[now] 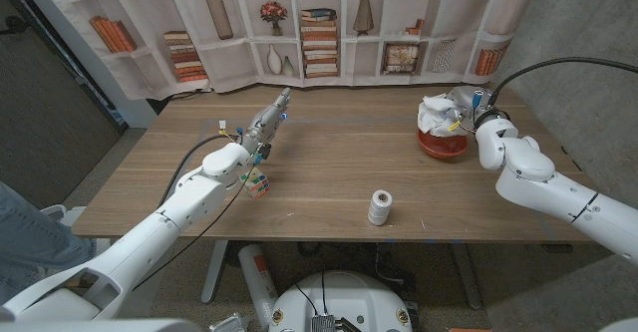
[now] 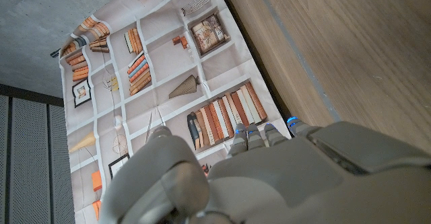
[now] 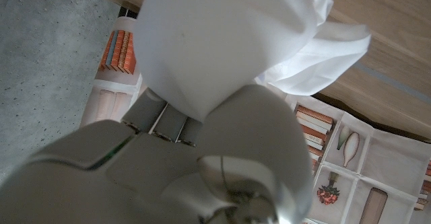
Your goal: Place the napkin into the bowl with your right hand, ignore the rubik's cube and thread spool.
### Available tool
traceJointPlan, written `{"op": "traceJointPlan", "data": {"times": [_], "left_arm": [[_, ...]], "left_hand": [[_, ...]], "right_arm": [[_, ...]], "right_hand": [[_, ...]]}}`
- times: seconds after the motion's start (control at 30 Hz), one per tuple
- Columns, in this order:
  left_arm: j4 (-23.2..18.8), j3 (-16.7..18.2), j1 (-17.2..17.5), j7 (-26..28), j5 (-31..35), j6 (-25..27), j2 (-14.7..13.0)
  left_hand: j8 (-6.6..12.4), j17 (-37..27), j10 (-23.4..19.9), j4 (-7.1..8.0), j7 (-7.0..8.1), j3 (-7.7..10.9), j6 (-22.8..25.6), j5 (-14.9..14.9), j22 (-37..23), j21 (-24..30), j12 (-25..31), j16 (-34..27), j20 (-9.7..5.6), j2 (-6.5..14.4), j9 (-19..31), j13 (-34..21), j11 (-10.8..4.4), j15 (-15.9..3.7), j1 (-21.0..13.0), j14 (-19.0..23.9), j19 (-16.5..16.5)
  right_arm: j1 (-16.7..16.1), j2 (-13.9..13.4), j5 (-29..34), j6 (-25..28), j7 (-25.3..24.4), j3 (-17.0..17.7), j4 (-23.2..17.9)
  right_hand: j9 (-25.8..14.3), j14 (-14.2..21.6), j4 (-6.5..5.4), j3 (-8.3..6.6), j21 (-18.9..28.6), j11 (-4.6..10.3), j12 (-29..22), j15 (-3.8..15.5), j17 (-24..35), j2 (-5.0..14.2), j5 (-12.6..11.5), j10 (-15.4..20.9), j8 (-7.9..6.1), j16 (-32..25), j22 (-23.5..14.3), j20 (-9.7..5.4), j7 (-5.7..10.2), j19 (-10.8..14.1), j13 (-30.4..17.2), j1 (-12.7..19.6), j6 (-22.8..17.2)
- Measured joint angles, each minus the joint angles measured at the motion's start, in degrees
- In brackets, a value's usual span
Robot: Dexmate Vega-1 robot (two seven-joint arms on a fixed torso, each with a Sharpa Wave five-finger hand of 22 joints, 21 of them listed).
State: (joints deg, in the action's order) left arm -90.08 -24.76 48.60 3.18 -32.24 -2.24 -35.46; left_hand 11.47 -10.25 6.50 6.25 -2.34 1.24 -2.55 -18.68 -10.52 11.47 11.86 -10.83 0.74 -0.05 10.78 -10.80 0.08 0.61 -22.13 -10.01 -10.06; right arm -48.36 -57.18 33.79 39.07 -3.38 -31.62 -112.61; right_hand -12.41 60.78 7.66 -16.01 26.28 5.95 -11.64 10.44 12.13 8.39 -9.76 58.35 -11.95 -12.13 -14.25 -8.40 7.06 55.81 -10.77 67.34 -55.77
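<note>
The robot's right hand (image 1: 465,103) holds the crumpled white cloth napkin (image 1: 436,113) right over the round red bowl (image 1: 443,143) on the wooden table (image 1: 329,163). The left hand (image 1: 267,121) holds nothing, fingers stretched out straight. A colourful rubik's cube (image 1: 257,182) sits by the left arm, and a white thread spool (image 1: 380,207) stands near the front edge.
</note>
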Motion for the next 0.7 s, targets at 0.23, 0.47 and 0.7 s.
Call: {"op": "traceJointPlan", "data": {"times": [0.23, 0.47, 0.7], "left_arm": [[0.01, 0.05, 0.07, -0.05, -0.01, -0.05, -0.18], [-0.38, 0.10, 0.26, -0.03, -0.02, -0.05, -0.32], [-0.68, 0.23, 0.48, 0.10, -0.02, -0.03, -0.56]], "left_hand": [[0.00, 0.00, 0.00, -0.03, 0.00, -0.03, 0.00, 0.00, 0.00, 0.00, 0.00, 0.00, 0.00, 0.00, 0.00, 0.00, 0.00, 0.00, 0.00, 0.00, 0.00], [0.00, 0.00, 0.00, -0.23, 0.00, -0.23, 0.00, 0.00, 0.00, 0.00, 0.00, 0.00, 0.00, 0.00, 0.00, 0.00, 0.00, 0.00, 0.00, 0.00, 0.00], [0.00, 0.00, 0.00, -0.23, 0.00, -0.23, 0.00, 0.00, 0.00, 0.00, 0.00, 0.00, 0.00, 0.00, 0.00, 0.00, 0.00, 0.00, 0.00, 0.00, 0.00]], "right_arm": [[0.00, -0.12, -0.19, 0.56, -0.35, -0.36, 0.02], [-0.01, -0.17, -0.50, 1.12, -0.63, -0.86, 0.47], [0.39, -0.12, -0.54, 1.67, -0.66, -1.54, 1.19]], "right_hand": [[0.00, 0.00, 0.00, 0.00, 0.22, 0.02, 0.00, 0.00, -0.01, -0.01, 0.00, 0.02, 0.04, 0.00, 0.00, 0.00, -0.13, 0.00, -0.03, 0.00, -0.13], [0.01, 0.00, 0.00, 0.00, 0.43, 0.10, -0.05, 0.00, -0.01, -0.02, 0.01, 0.10, 0.16, 0.00, 0.01, 0.41, -0.23, -0.41, -0.05, -0.01, -0.22], [0.02, 0.00, -0.15, 0.30, 0.66, 0.10, -0.05, 0.00, -0.01, -0.02, 0.03, 0.11, 0.20, 0.00, 0.01, 0.41, -0.22, -0.41, -0.05, -0.01, -0.21]]}}
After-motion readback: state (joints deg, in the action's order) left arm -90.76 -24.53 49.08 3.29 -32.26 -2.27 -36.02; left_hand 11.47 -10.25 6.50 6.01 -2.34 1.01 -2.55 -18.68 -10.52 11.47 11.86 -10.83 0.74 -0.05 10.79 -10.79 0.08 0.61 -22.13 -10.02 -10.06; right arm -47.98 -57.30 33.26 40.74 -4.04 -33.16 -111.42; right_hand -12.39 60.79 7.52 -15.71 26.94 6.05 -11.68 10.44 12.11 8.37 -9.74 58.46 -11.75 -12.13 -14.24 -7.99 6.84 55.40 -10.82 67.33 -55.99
